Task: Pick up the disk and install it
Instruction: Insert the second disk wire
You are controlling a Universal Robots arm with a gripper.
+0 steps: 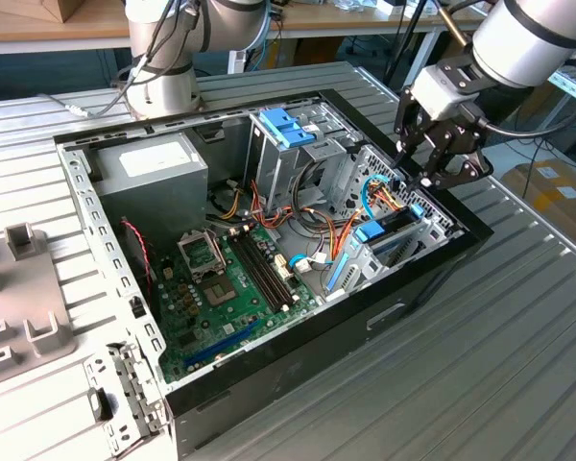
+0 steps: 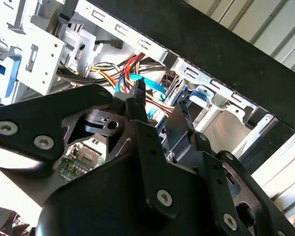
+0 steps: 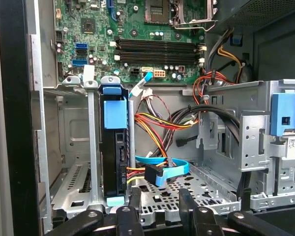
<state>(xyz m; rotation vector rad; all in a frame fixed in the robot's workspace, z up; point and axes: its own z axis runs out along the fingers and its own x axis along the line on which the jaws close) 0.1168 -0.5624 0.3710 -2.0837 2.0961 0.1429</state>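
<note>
We count one open computer case (image 1: pixel 269 375) lying on the slatted metal table (image 1: pixel 480 384), with one green motherboard (image 1: pixel 235 288) on its floor and one grey power-supply box (image 1: pixel 154 168) at the far left corner in the exterior view. One metal drive cage (image 1: pixel 298 158) carries one light-blue bracket (image 1: pixel 286 127). The one disk (image 3: pixel 113 147) stands on edge in its bay at the case's right end in the exterior view, its blue rail (image 3: pixel 114 112) beside the bay's metal wall. Orange, yellow and blue cables (image 3: pixel 160 125) crowd the room next to it. Our single gripper (image 1: pixel 440 165) hangs just above the case's right rim, fingers (image 3: pixel 187 204) apart, holding nothing.
</note>
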